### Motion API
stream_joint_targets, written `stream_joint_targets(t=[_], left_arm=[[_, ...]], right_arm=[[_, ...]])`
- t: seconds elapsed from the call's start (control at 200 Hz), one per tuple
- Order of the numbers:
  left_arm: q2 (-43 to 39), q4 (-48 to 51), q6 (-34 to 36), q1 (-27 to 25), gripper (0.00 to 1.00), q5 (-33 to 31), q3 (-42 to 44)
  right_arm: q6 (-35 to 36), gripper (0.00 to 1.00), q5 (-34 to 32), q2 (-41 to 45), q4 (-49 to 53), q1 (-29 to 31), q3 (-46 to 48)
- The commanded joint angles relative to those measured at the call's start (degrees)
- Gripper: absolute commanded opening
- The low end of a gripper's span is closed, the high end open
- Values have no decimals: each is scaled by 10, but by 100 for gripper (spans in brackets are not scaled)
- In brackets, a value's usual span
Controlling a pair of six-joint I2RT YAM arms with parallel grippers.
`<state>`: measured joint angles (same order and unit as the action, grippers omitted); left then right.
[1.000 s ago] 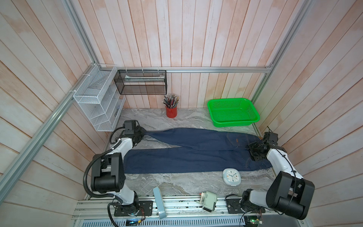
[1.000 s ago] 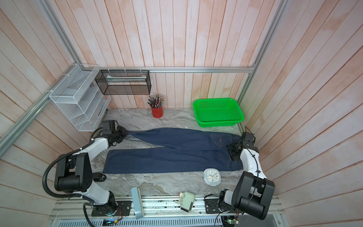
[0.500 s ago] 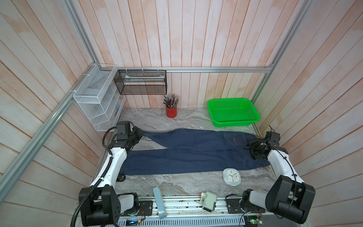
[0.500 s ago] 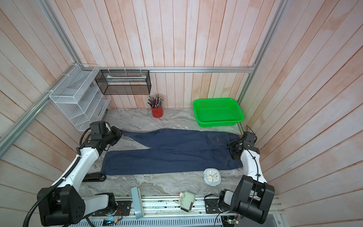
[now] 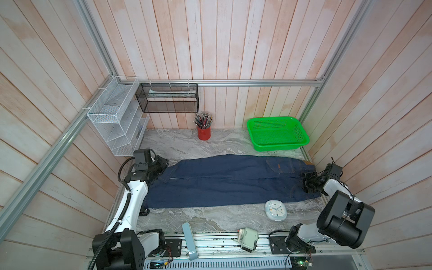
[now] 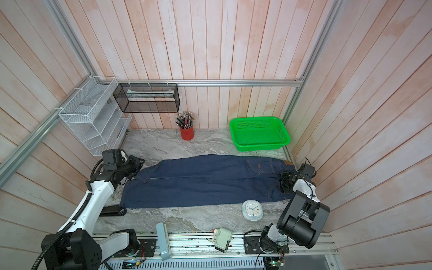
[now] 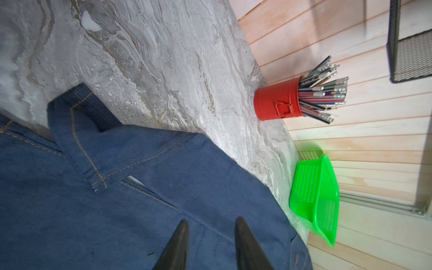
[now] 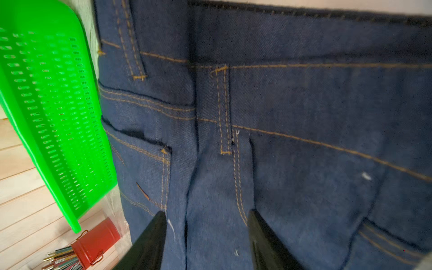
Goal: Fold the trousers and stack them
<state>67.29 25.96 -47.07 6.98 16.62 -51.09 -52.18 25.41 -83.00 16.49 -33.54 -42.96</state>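
The dark navy trousers lie flat across the marble table in both top views, legs side by side towards the left, waist at the right, back pocket facing up. My left gripper hangs at the far leg's hem, open, its fingers apart above the denim with nothing between them. My right gripper is over the waistband at the table's right edge, also open, with only flat cloth below its fingertips.
A green basket stands at the back right and a red pencil cup by the back wall. A white clock lies just in front of the trousers. White wire rack and black mesh shelf hang at the left.
My left gripper has opened and let go of the far leg's hem, and that arm's elbow has swung forward and stretched out. The right gripper has hardly moved.
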Motion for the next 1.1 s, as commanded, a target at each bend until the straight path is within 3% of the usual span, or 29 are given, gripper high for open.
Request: stream_joint_targets(t=[0.0,0.225,0.59,0.75,0.9,1.095], left_arm=[[3,-6,7,4,57,12,-4],[-5,-14,18,13,65,32,3],[-75,11,41,61,76,47,19],[-76,0,49,67,77,57,31],[-68,-19,50,68,77,70,45],[-62,-31,55,72,77,72,56]], right_arm=[[-9,57,36,-9,-64,-11,8],[-4,57,46,-36,-140,-31,11],[13,56,83,-116,-182,-36,0],[9,50,90,-129,-213,-36,-10],[-5,37,95,-130,-219,-34,-21],[-2,43,77,-97,-173,-18,-33]])
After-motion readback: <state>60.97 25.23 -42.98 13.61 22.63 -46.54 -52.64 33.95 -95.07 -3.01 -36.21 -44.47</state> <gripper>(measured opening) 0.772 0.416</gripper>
